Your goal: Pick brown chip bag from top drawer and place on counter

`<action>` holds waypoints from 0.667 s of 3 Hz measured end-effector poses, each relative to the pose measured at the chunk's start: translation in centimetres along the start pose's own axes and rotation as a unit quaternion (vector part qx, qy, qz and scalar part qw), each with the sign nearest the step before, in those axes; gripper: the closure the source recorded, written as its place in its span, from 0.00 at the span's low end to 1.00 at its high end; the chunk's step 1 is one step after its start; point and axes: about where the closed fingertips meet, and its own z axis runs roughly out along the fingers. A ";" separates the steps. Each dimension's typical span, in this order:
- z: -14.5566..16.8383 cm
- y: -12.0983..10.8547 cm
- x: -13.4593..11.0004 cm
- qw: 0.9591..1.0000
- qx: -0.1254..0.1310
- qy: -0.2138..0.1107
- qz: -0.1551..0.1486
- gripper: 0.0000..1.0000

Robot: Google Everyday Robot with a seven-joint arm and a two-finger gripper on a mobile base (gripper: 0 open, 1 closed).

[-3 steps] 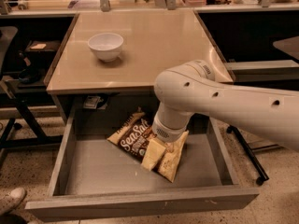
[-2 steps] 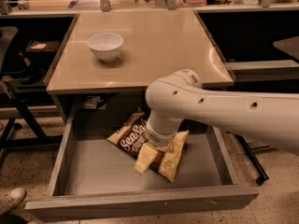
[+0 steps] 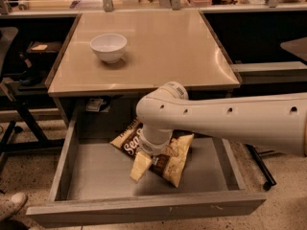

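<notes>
The brown chip bag lies on the floor of the open top drawer, near its middle, with white script lettering showing at its left end. My white arm reaches in from the right and covers the bag's middle. My gripper hangs from the wrist, down in the drawer at the bag's left part, right at the bag. The beige counter sits above and behind the drawer.
A white bowl stands on the counter at the back left. A small white object lies at the drawer's back left. A dark chair frame stands to the left. A shoe shows at the bottom left.
My arm has swung left across the drawer, and the gripper has moved left and lower over the chip bag. The bag has stayed in place.
</notes>
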 end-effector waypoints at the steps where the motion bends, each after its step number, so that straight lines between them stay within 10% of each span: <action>1: 1.6 -0.3 -0.4 1.000 0.000 0.004 0.003 0.00; 2: 2.8 -0.6 -0.6 1.000 -0.015 0.011 0.015 0.00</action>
